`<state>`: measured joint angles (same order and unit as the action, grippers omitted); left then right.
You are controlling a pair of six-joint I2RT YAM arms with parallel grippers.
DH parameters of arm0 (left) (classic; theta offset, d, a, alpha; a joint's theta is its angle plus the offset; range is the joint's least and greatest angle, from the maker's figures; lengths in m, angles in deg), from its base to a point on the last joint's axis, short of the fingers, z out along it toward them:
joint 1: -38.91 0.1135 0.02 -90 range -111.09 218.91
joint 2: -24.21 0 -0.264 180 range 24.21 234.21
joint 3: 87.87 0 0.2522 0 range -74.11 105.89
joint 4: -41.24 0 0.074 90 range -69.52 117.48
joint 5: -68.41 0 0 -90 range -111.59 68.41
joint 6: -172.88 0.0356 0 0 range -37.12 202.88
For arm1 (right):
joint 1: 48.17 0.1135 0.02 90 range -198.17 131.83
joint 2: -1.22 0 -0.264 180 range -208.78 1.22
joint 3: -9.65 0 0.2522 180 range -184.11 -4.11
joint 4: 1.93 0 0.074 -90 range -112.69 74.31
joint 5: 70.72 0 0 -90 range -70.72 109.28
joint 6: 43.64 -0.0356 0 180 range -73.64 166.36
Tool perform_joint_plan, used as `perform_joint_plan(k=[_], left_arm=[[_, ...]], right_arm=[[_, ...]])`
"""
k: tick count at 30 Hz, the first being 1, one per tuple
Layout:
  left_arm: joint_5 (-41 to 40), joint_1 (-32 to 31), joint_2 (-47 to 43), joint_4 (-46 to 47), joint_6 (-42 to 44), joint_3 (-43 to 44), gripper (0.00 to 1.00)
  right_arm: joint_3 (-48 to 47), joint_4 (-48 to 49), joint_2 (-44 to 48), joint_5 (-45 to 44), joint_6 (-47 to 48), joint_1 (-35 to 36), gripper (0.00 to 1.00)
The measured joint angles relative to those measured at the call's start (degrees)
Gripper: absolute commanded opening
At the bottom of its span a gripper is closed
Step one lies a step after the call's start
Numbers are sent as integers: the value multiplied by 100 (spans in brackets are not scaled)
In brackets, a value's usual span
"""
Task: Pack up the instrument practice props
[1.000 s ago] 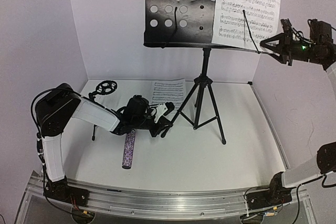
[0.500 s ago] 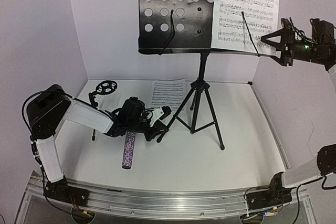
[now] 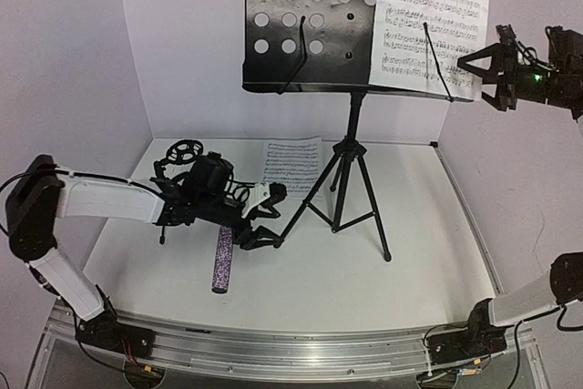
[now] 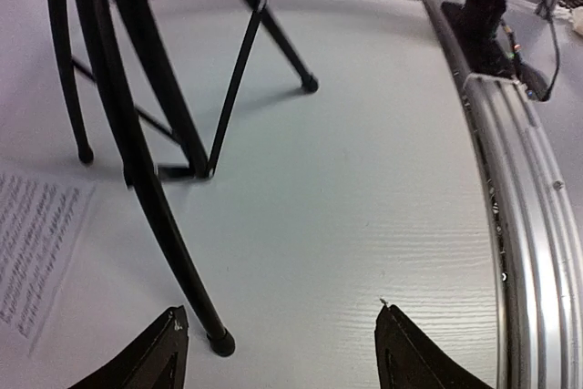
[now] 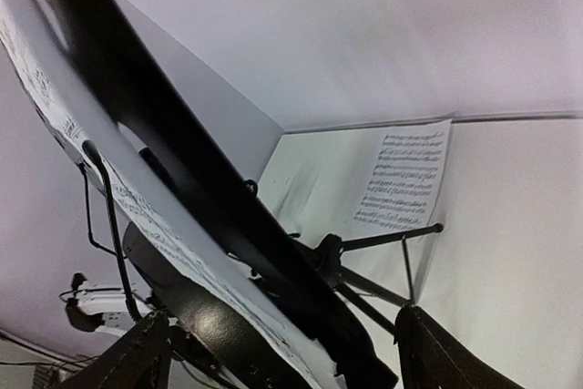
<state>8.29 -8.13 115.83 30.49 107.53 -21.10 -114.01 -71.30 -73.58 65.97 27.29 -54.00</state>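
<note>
Only microphone handle (image 3: 220,266) visible below left claw (image 3: 271,218)

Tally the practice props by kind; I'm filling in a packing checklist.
Music stand: 1
Sheet-music pages: 2, the other lying flat
Glittery purple microphone: 1
Small mic stand: 1
Total: 5

Music stand (image 3: 310,25): tall, black, perforated desk, upright on its tripod mid-table. Sheet-music page (image 3: 428,20) on the desk's right half, under a wire clip. Second page (image 3: 291,161) flat on the table beside the tripod. Purple glitter microphone (image 3: 222,261) lying front-left, head hidden. Small mic stand (image 3: 182,152) standing back-left.
</note>
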Motion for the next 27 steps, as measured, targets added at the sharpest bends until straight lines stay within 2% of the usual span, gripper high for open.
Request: perform_joint_plan(k=[5,10,14,19,27], left_arm=[[683,-22,-856,-247,193,230,68],[1059,-234,-949,-782,217,885,65],[1113,-737,-1042,-1154,90,1476,64],[1111,-1152,-1081,-1372,-673,2577,64],[832,-1155,-779,-690,-1993,4464,65]], right_arm=[[-461,17,4,-375,123,-2,83],[-573,3,11,-616,206,-2,84],[-752,-259,9,-995,392,-2,82],[-1448,-650,40,-1654,641,-2,80],[-2458,-886,-133,-1865,698,-2,82]])
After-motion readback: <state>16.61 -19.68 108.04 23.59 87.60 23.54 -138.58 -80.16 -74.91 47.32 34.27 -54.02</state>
